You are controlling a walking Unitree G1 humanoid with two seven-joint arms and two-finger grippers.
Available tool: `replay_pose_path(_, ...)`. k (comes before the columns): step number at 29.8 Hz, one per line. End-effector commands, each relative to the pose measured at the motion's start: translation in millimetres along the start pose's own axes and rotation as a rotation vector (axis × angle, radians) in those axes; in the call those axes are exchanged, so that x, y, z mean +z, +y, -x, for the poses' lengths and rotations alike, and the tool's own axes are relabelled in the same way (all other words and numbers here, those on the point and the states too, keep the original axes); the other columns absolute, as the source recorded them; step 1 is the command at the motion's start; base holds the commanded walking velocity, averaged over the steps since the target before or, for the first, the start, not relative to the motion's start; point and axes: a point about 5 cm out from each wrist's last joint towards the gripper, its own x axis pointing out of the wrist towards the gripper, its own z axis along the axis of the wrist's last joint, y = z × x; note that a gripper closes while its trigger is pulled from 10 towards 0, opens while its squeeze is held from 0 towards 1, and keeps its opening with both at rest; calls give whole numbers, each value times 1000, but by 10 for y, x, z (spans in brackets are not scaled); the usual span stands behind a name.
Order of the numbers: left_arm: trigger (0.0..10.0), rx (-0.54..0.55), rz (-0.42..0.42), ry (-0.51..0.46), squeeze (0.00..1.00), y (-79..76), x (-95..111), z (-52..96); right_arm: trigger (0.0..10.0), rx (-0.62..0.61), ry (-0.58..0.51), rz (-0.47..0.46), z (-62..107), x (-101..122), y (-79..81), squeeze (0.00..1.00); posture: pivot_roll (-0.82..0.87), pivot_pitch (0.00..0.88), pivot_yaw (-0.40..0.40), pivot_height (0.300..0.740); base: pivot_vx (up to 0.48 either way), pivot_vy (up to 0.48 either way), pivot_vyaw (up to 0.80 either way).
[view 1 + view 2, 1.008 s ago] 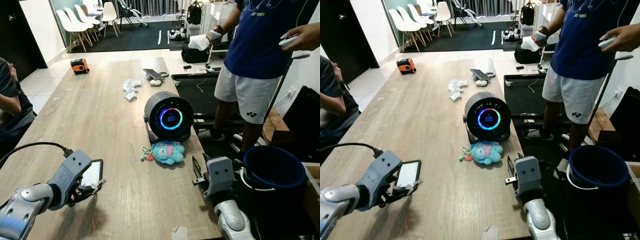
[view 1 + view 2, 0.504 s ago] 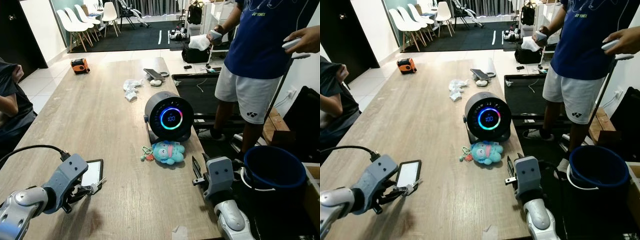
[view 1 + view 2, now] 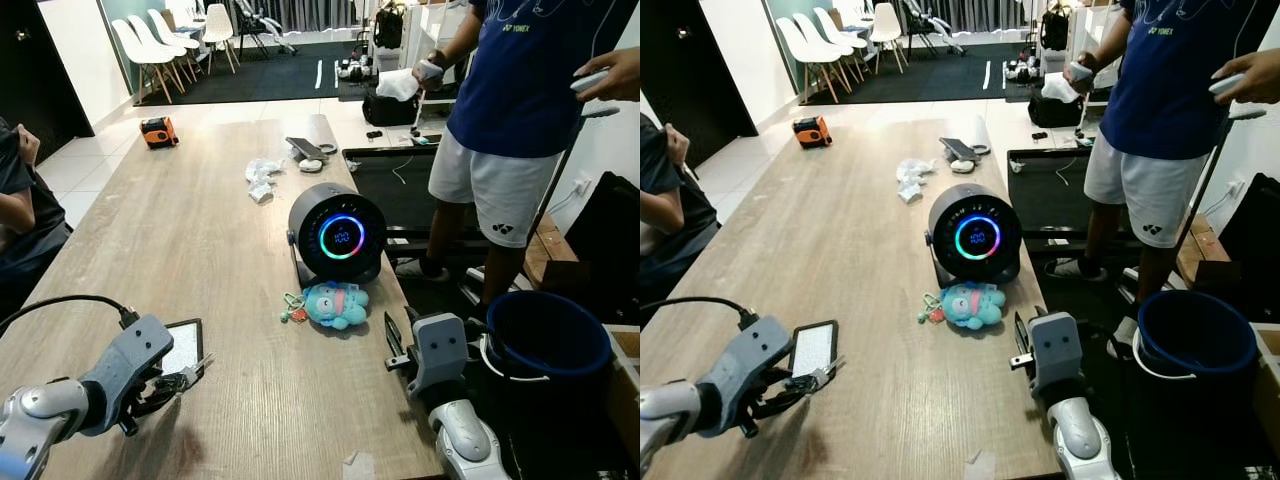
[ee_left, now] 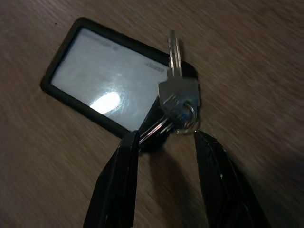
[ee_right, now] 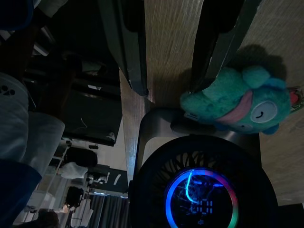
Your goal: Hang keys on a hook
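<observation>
A bunch of silver keys (image 4: 176,97) on a ring sits just ahead of the tips of my left gripper (image 4: 166,137), which is open. One key points straight out ahead. The bunch is joined to a black card holder (image 4: 107,90) that lies flat on the wooden table (image 3: 190,230). In the left eye view this gripper (image 3: 180,380) is low over the table's near left part. My right gripper (image 3: 395,338) hangs open at the table's right edge, and its fingers (image 5: 137,57) point at a blue plush toy (image 3: 335,303).
A round black fan (image 3: 338,233) with a glowing ring stands mid-table behind the plush. Crumpled paper (image 3: 262,178) and a phone (image 3: 305,148) lie farther back. A person (image 3: 525,120) stands at the right beside a dark blue bucket (image 3: 548,335). Another person's arm (image 3: 20,205) is at the left edge.
My left gripper has sunk lower and drawn back toward me, not holding the keys. The card holder has stayed on the table. The right arm has not moved.
</observation>
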Motion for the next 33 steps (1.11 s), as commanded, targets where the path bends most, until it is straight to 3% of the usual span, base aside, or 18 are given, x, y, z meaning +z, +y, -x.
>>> replay_pose_path(1, 9373, 3, -34, 7, 0, 61, 5, 111, 10000, 3, 6, -8, 9, -9, 4, 0, 66, 152, 103, 740, 0, 0, 0)
replay_pose_path(6, 8706, -7, -38, 7, 0, 54, -12, 129, 10000, 5, 6, -8, 10, -10, 12, 0, 67, 149, 102, 740, 0, 0, 0)
replay_pose_path(8, 7059, -31, -27, -14, 0, -18, -4, 125, 10000, 6, 6, -8, 7, -11, 12, 0, 67, 149, 102, 740, 0, 0, 0)
replay_pose_path(18, 6471, -63, 11, -66, 0, -220, 36, 66, 10000, 10, 8, -8, 8, -18, 18, 0, 71, 147, 100, 740, 0, 0, 0)
replay_pose_path(20, 5961, -46, 22, -85, 0, -256, 48, 12, 10000, 13, 8, -10, 4, -19, 28, 0, 72, 147, 96, 740, 0, 0, 0)
replay_pose_path(25, 5804, 47, 50, -89, 0, -236, 47, -98, 10000, 19, 7, -10, -6, -16, 37, 0, 73, 148, 94, 740, 0, 0, 0)
replay_pose_path(33, 4824, 45, 48, -76, 0, -242, 14, -97, 10000, 14, 10, -9, 13, -21, 23, 0, 69, 152, 99, 740, 0, 0, 0)
